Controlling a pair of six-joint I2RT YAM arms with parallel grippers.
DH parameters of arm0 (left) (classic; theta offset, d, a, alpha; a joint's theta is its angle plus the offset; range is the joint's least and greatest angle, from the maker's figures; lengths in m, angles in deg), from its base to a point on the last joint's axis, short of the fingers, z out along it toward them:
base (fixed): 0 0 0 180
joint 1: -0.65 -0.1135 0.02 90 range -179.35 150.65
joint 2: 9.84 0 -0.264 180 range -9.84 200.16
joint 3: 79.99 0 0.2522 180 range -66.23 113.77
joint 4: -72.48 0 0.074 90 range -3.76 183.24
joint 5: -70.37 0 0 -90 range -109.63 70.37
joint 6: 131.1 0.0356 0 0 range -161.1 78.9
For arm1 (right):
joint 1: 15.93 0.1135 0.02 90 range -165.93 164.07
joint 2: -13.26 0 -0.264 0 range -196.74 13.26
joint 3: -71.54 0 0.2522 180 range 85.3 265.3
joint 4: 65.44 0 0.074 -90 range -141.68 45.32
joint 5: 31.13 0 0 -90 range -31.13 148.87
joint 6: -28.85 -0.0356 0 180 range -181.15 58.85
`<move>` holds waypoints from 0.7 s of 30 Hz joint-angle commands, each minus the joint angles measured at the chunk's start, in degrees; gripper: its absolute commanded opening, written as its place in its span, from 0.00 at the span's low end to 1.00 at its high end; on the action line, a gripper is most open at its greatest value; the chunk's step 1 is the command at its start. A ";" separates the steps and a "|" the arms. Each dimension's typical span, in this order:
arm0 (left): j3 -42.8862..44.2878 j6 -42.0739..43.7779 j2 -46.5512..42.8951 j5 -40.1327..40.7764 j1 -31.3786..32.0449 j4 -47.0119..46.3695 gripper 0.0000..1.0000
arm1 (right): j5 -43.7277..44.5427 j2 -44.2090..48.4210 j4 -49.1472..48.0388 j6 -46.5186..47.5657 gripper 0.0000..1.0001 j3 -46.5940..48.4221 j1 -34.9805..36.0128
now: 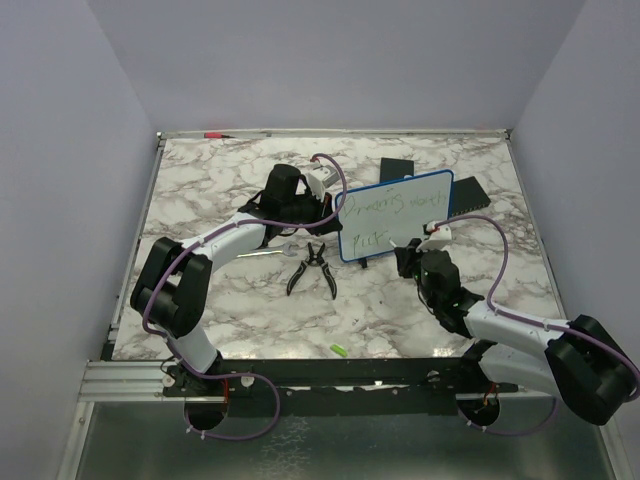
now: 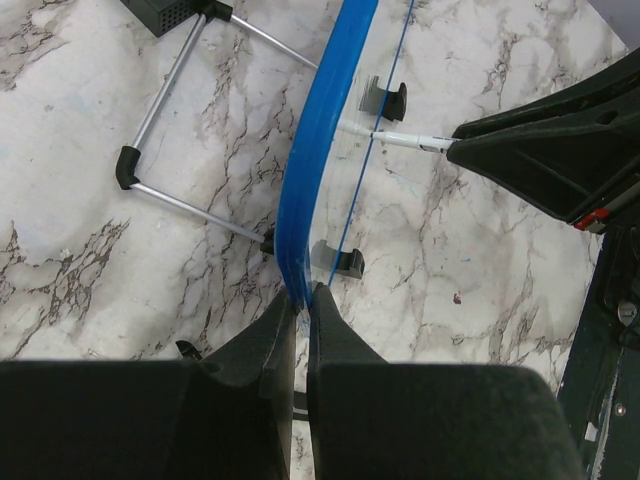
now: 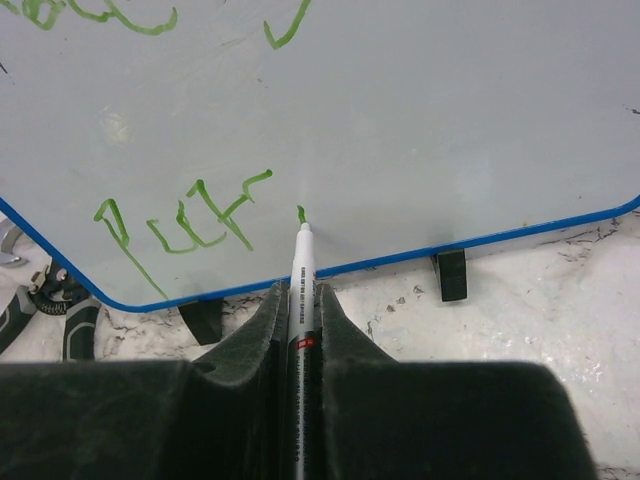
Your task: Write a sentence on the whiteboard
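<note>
Jaws on left gripper [image 2: 303, 295] pinched tight on the blue edge of the whiteboard [image 1: 395, 215], which stands tilted on its feet right of ctr on the marble table [image 1: 200, 300], w/ pliers [image 1: 312, 268] just off its lower-left corner. On right gripper [image 3: 300, 290], jaws clenched round a white marker [image 3: 303, 262], tip right at the board face below a small green tick, just right of the 2nd line of the sentence [image 3: 185, 215], approx "PUF".
</note>
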 commanded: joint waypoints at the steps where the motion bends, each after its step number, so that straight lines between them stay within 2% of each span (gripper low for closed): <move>1: 0.84 1.59 1.27 0.91 0.72 2.07 0.00 | -2.53 -0.90 -2.07 0.97 0.01 -1.03 -0.44; 9: 0.76 1.63 1.22 0.98 0.71 2.05 0.00 | -6.33 -0.91 -4.86 1.57 0.01 -1.29 -0.45; 21: 0.76 1.68 1.22 1.27 0.76 2.07 0.00 | -6.15 1.92 -3.95 1.72 0.01 -2.13 -0.43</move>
